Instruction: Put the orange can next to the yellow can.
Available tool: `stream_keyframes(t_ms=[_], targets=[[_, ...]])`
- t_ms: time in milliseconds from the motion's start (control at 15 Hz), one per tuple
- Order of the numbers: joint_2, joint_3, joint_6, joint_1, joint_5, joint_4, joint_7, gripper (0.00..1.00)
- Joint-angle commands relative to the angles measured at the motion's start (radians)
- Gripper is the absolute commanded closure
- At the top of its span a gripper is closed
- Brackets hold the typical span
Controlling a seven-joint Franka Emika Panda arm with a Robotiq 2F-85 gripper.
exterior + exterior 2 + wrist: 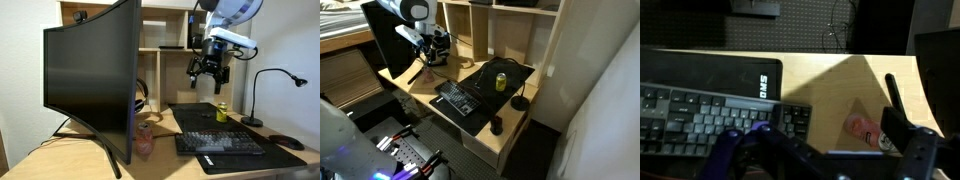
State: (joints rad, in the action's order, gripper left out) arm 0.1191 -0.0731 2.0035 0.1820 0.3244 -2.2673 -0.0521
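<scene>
The orange can (145, 139) stands on the wooden desk beside the monitor's foot. In the wrist view it (868, 130) shows from above, right of the keyboard. The yellow can (222, 111) stands on the black desk mat behind the keyboard, and it also shows in an exterior view (501, 82). My gripper (210, 70) hangs high above the desk, well clear of both cans. It is open and empty. In the wrist view its dark fingers (825, 160) frame the bottom edge, with the orange can near the right finger.
A large curved monitor (90, 75) stands next to the orange can. A keyboard (220, 143) lies on the black mat (190, 115). A desk lamp (253, 118) and a mouse (287, 142) sit past the yellow can. Wooden shelves (165, 60) rise behind.
</scene>
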Motion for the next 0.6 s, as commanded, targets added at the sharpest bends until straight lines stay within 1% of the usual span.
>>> stream_keyframes(t_ms=[0,133,267,333,400,533], targets=[[-0.042,-0.03,-0.011,-0.016,0.017,0.027,-0.039,0.0],[-0.085,-0.041,-0.006,-0.014,0.017,0.048,-0.057,0.0],[-0.073,-0.04,-0.008,-0.017,0.017,0.047,-0.056,0.0],[-0.077,-0.037,-0.036,-0.021,0.002,0.051,-0.037,0.0],[-0.114,-0.042,-0.026,-0.022,-0.027,0.064,-0.117,0.0],[-0.191,-0.043,-0.059,-0.018,0.068,0.108,-0.179,0.0]])
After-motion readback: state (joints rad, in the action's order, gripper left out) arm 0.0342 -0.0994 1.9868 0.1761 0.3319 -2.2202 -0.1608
